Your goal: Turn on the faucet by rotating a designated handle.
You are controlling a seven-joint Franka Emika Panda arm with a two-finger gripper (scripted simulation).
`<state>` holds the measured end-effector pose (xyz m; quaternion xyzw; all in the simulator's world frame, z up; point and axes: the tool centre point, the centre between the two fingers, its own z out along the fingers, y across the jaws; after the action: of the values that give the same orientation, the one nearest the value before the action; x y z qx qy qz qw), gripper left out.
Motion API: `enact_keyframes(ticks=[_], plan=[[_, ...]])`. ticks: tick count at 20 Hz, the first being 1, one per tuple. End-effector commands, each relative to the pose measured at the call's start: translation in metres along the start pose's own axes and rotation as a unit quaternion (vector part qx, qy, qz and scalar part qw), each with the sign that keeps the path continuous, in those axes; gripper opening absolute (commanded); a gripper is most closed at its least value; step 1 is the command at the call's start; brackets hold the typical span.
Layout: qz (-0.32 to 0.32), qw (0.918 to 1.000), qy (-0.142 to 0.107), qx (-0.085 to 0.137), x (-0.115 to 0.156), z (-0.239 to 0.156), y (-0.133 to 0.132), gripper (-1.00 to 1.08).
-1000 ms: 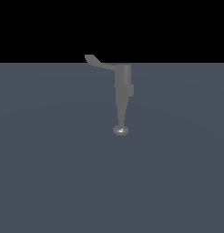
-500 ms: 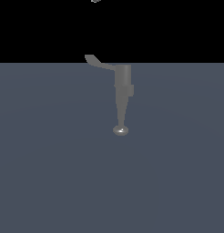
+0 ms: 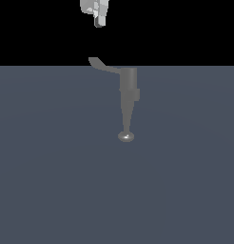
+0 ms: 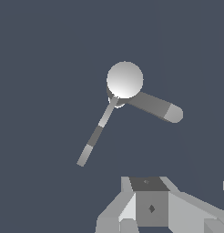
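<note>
The gripper [image 3: 98, 21] hangs at the top edge of the exterior view, only its pale lower end showing; whether its jaws are apart or closed cannot be told. It holds nothing and is well apart from the handle [image 3: 103, 66] below it. The handle sticks out toward the exterior view's left from the top of the faucet [image 3: 128, 93], which stands on the grey floor [image 3: 52, 167]. In the wrist view the faucet [image 4: 124, 80] is seen end-on, the handle [image 4: 155, 106] angling out from it.

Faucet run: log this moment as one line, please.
phase: approach | gripper: above handle, no contact, jaw state unclear | faucet: untouched | handle: sticks toward exterior view's left
</note>
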<state>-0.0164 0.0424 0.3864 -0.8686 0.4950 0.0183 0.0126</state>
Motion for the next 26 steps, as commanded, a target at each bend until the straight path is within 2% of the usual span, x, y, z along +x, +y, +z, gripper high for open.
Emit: enact_keyframes(ticks=[1, 7, 14, 20, 26], plan=[[0.032, 0.9995, 0.002, 0.0, 0.004, 0.009, -0.012, -1.0], [0.105, 0.9944, 0.007, 0.001, 0.012, 0.034, -0.039, -1.0], [0.18, 0.9836, 0.015, 0.002, 0.019, 0.061, -0.065, -1.0], [0.219, 0.9755, 0.02, 0.003, 0.023, 0.077, -0.079, -1.0], [0.237, 0.9712, 0.022, 0.003, 0.024, 0.085, -0.085, -1.0]])
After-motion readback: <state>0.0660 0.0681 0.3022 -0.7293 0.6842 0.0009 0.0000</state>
